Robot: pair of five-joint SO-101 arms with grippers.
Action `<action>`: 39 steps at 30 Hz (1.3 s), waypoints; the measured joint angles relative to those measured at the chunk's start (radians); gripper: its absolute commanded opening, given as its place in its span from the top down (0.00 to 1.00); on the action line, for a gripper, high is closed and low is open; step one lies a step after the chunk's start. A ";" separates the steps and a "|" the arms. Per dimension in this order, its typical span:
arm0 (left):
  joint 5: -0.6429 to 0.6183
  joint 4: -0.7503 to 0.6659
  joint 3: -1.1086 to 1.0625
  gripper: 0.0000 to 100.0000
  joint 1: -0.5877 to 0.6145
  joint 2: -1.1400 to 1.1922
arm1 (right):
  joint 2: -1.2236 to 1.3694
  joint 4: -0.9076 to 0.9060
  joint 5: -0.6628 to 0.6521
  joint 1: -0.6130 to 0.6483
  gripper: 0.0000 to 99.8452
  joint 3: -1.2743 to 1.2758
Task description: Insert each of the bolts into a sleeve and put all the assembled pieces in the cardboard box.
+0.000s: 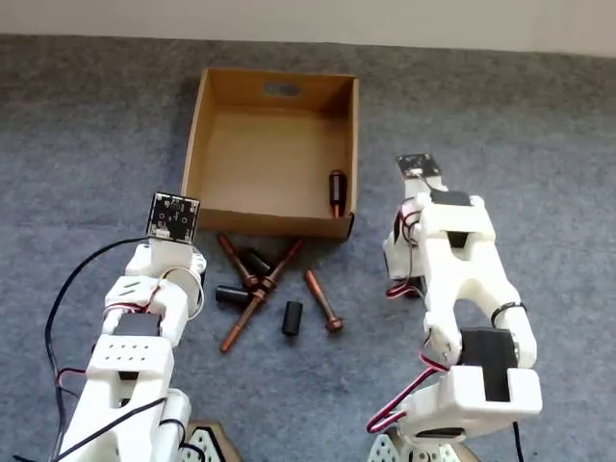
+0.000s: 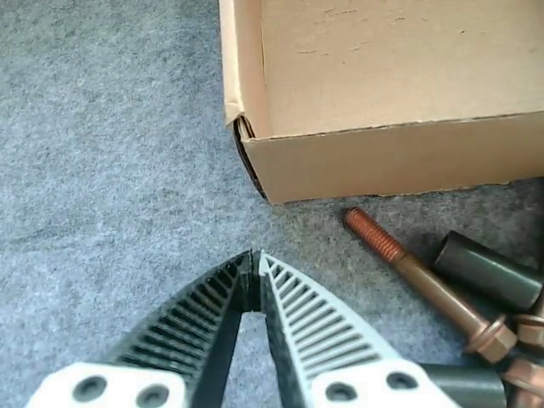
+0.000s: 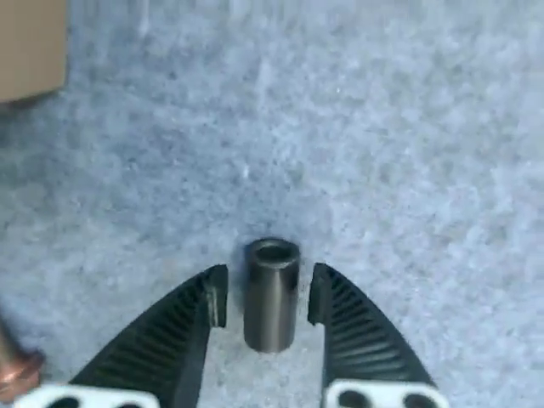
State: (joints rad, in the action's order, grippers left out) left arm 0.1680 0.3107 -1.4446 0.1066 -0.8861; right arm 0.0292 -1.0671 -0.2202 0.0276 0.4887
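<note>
The sleeve (image 3: pixel 272 297) sits between the jaws of the right gripper (image 3: pixel 268 282), low in the middle of the right wrist view. The jaws stand partly open, one on each side of it. A thin strip of surface shows on either flank, so they seem to have no hold on it yet. Its long axis runs along the jaws, with its open end toward their tips. Closing them would probably pinch it across its round wall. Whether it lies flat or is tipped up is hard to tell.

The left gripper (image 2: pixel 253 263) has its jaws shut tip to tip on nothing. It is low in the middle of the left wrist view, near a corner of the cardboard box (image 2: pixel 382 161). A bolt (image 2: pixel 416 276) lies at the right of that frame, its threaded end pointing toward the box wall.

In the high view, the other loose parts (image 1: pixel 260 289) lie clustered just below the box's front wall, at mid-frame. One assembled piece (image 1: pixel 336 192) lies in the box's lower right corner. The surface (image 1: pixel 539 115) is a grey, carpet-like fabric. Bare stretches of it run between the right arm (image 1: pixel 462 279) and the box.
</note>
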 measured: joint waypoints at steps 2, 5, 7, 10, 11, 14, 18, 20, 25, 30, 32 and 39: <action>0.000 0.000 0.000 0.97 0.000 0.000 | 0.008 0.028 0.000 0.002 0.85 0.017; 0.000 0.000 0.000 0.97 0.000 0.000 | 0.041 0.046 -0.002 -0.009 0.85 0.029; 0.000 0.000 0.000 0.97 0.000 0.000 | 0.064 0.046 -0.031 -0.017 0.85 0.028; 0.000 0.000 0.000 0.97 0.000 0.000 | 0.092 0.051 -0.086 -0.034 0.85 0.025; 0.000 0.000 0.000 0.97 0.000 0.000 | 0.104 0.051 -0.100 -0.038 0.86 0.025; 0.000 0.000 0.000 0.97 0.000 0.000 | 0.126 0.066 -0.126 -0.048 0.98 0.025; 0.000 0.000 0.000 0.97 0.000 0.000 | 0.135 0.075 -0.132 -0.061 1.00 0.015; 0.000 0.000 0.000 0.97 0.000 0.000 | 0.133 0.080 -0.132 -0.061 0.99 0.021; 0.000 0.000 0.000 0.97 0.000 0.000 | 0.003 0.008 -0.132 -0.055 0.99 0.044; 0.000 0.000 0.000 0.96 0.000 0.000 | -0.310 0.011 -0.064 -0.038 0.99 0.155; 0.000 0.000 0.000 0.96 0.000 0.000 | -0.446 0.052 -0.009 0.014 0.99 0.241; 0.000 0.060 0.029 0.96 0.000 0.000 | -0.744 0.345 0.199 0.187 0.99 0.612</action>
State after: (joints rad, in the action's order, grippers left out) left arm 0.1680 0.3705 -1.4154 0.1066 -0.8861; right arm -0.7150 -0.7219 -0.0207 0.2148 1.1009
